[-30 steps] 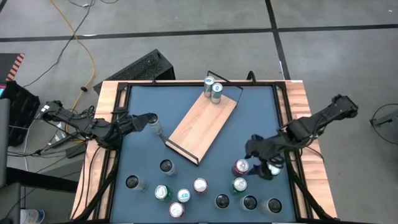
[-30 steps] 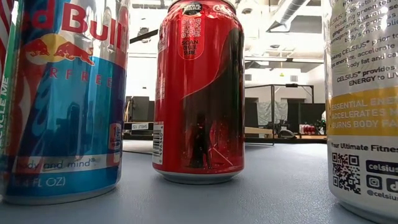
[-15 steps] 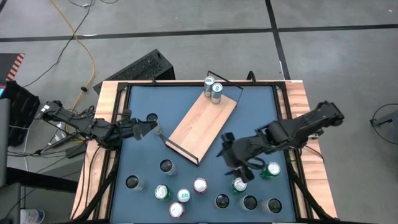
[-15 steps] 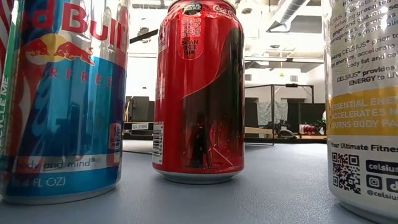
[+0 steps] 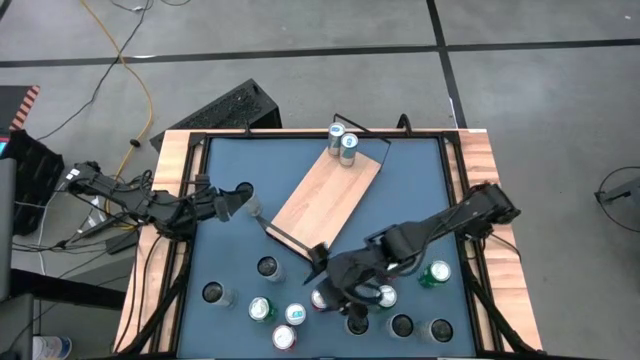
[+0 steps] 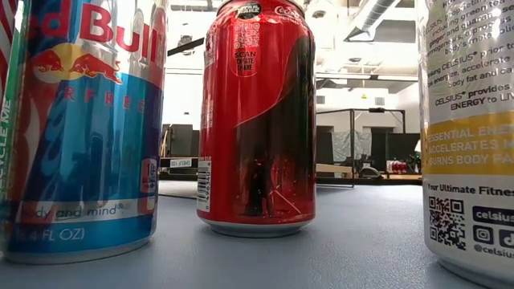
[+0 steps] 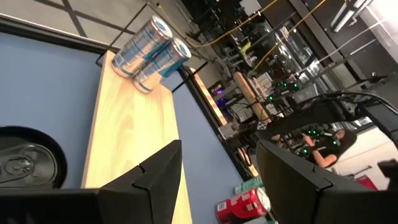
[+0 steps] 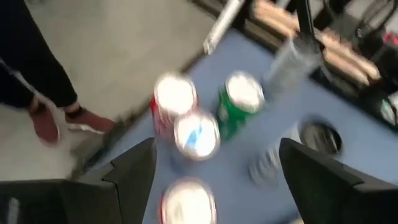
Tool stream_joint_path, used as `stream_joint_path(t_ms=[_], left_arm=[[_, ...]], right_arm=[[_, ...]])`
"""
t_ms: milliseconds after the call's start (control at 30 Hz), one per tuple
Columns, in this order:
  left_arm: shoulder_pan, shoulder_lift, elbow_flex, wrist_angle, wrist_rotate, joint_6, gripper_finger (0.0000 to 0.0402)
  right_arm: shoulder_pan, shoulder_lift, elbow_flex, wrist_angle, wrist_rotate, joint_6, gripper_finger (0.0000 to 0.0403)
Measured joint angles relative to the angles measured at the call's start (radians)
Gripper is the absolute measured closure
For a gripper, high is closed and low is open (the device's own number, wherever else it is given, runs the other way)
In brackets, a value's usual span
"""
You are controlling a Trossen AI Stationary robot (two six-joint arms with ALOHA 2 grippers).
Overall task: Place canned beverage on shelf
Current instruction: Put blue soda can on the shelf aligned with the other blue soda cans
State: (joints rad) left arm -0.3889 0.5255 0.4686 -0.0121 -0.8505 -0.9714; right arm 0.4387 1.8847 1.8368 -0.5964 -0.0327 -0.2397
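Note:
The shelf (image 5: 325, 198), a light-wood board with a black wire rail, lies slantwise mid-table with two cans (image 5: 343, 138) standing at its far end (image 7: 149, 46). Several more cans stand along the near edge (image 5: 295, 314). In the right wrist view, blurred can tops show below, a red-and-white can (image 8: 175, 95) and a green one (image 8: 243, 93) among them. My right gripper (image 5: 325, 290) (image 8: 216, 149) hangs open above this cluster. My left gripper (image 5: 228, 205) (image 7: 217, 149) is open and level at the table's left, beside a slim can (image 5: 252, 207) near the shelf's near corner.
The low view is filled by three near cans: a Red Bull can (image 6: 80, 128), a red cola can (image 6: 257, 120) and a Celsius can (image 6: 474, 136). A green can (image 5: 435, 272) stands near the right rim. A person's leg and shoe (image 8: 43, 118) show beyond the near edge.
My right gripper has swept from the table's right edge toward its left along the near side, rolling as it went, and now hangs over the cluster of cans, still open. My left gripper has turned a little at the wrist without shifting place.

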Motion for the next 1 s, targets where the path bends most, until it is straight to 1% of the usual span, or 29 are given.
stream_joint_path(t_ms=[233,400,667,767,933,1000], left_arm=[[0.000,0.000,0.000,-0.006,0.007,-0.014,0.0207],[0.000,0.000,0.000,-0.019,0.025,-0.016,0.0207],[0.000,0.000,0.000,-0.040,0.030,-0.016,0.0207],[0.000,0.000,0.000,-0.044,0.032,-0.016,0.0207],[0.000,0.000,0.000,-0.053,0.035,-0.016,0.0207],[0.000,0.000,0.000,-0.053,0.034,-0.016,0.0207]], right_arm=[[0.015,0.112,0.059,0.122,-0.078,0.051,0.0081],[0.002,0.140,0.060,0.194,-0.081,0.075,0.0081],[0.002,0.216,0.056,0.192,-0.075,0.094,0.0081],[0.002,0.232,0.056,0.189,-0.060,0.118,0.0081],[0.000,0.232,0.056,0.159,0.035,0.114,0.0081],[-0.003,0.232,0.056,0.168,0.037,0.111,0.0081]])
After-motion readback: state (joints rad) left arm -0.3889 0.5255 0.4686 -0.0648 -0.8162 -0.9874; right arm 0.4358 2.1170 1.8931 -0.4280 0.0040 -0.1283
